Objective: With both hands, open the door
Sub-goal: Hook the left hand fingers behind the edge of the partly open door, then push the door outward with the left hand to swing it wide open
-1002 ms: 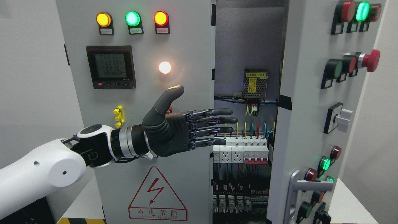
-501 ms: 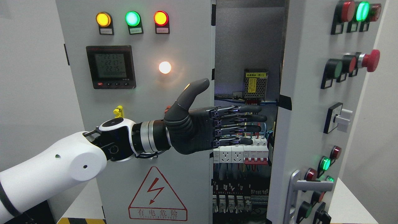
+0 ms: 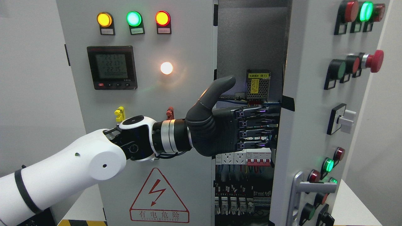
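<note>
"有电危险" on the red lightning warning triangle [image 3: 159, 196] of the left door [image 3: 188, 47]; "(B1)" on the yellow label [image 3: 259, 75] inside.

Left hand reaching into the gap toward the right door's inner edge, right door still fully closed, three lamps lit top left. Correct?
Not quite: the right door is not closed. The head view shows it partly swung open, exposing the breakers and wiring inside. The rest holds: the left hand reaches into the gap toward that door's inner edge, and the three lamps are lit at top left.

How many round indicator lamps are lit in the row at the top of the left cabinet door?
3, side by side above the digital meter: amber round lamp leftmost, green round lamp in the middle, red round lamp rightmost. None look hidden.
</note>
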Robot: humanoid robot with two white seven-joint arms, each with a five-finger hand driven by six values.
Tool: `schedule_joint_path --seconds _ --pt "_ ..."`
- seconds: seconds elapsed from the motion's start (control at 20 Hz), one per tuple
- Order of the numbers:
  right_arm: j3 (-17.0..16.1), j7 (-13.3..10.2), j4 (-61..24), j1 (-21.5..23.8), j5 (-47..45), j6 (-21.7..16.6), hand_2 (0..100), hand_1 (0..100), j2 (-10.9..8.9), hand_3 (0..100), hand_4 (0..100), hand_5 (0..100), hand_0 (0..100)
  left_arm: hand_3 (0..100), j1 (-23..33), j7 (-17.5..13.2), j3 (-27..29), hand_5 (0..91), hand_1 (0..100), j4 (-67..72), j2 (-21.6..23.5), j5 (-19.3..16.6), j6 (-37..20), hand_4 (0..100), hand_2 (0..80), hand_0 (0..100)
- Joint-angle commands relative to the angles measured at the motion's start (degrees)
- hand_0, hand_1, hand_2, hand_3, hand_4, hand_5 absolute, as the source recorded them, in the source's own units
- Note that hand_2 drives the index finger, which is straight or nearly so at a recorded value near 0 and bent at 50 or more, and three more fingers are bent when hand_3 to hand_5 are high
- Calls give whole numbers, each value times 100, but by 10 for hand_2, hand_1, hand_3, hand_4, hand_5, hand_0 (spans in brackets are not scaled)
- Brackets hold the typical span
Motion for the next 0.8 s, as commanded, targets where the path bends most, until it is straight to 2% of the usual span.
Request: schedule_joint_path --seconds 0.0,0.1,0.25,0.55,0.75 --pt "0 5 0 0 0 -2 0 0 0 0 0 0 383 0 -27 18 105 0 0 23 -645 -72 89 0 0 0" --pt "0 4 0 0 0 -2 0 0 8 0 0 0 383 0 -27 53 105 0 0 23 -777 -81 98 0 0 0" --pt "0 5 0 0 0 -2 0 0 0 0 0 0 382 0 -80 351 105 0 0 23 -979 -212 98 0 0 0" --pt "0 5 0 0 0 -2 0 0 0 0 0 0 382 0 -185 1186 105 0 0 -3 -1445 -309 89 0 0 0" --pt "0 -4 0 0 0 -2 0 0 0 0 0 0 383 0 -247 1371 105 0 0 -12 -1673 -424 89 0 0 0"
